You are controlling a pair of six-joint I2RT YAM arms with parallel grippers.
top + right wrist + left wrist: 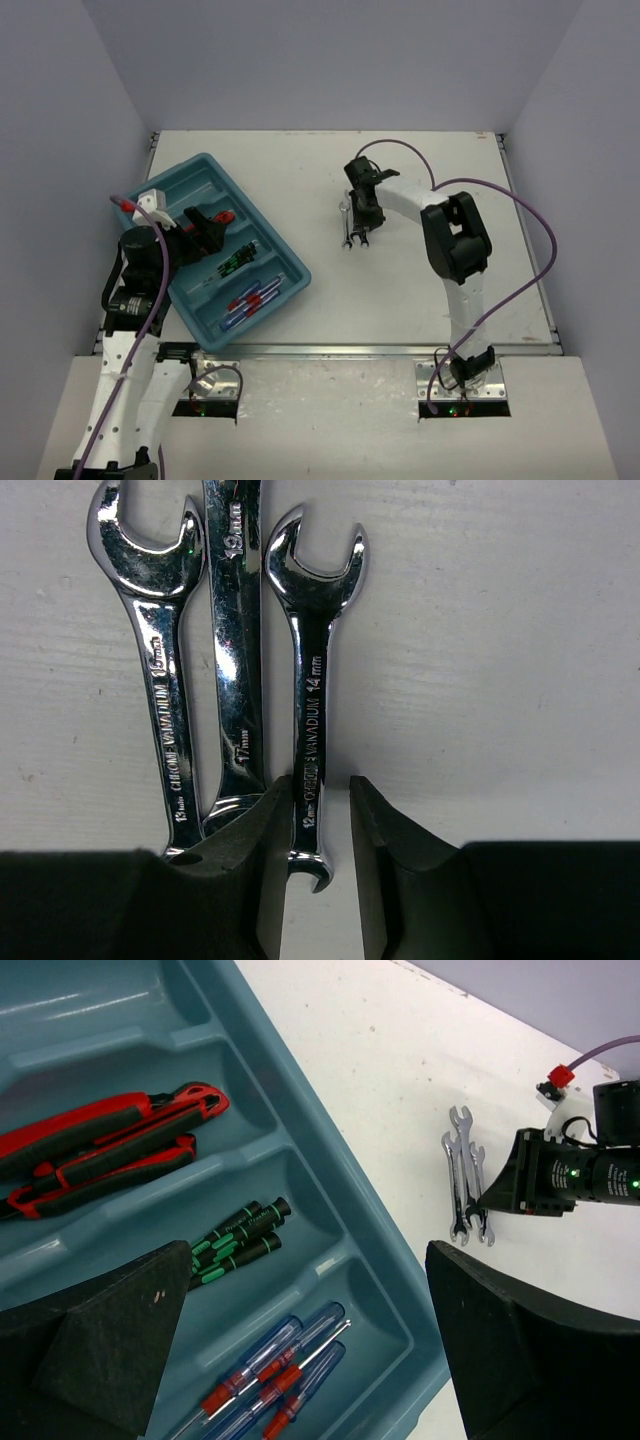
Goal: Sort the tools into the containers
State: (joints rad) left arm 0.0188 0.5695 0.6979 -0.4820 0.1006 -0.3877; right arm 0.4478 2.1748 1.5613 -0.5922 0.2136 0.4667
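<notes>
The table point(380, 300) carries the tray point(200, 178) on its left side. Three compartments are filled: pliers point(110, 1145), black screwdrivers point(235, 1240) and blue-and-red screwdrivers point(270, 1370), each kind in its own. The compartment beyond the pliers shows no tools in the left wrist view, so it is probably where the wrenches belong.

The left gripper point(308, 1260) hangs over the tray with its jaws spread wide and nothing between them.

The three wrenches point(230, 650) lie flat on the bare table, well apart from the tray, side by side and touching. The right gripper point(317, 785) is down on them with its jaws narrowed around the shank of the right wrench point(312, 660), close to its lower end. The left finger point(270, 820) sits against the shank, partly over the middle wrench. A sliver of table shows between the shank and the right finger point(375, 830), so the grip does not look complete.

These are stiff chrome steel, thin, heavy for their size and slick. The narrow edges of the shank are the place to pinch, with pads low against the table. Held this near the end, the wrench will likely droop or swivel. The neighbour may get dragged along too.
</notes>
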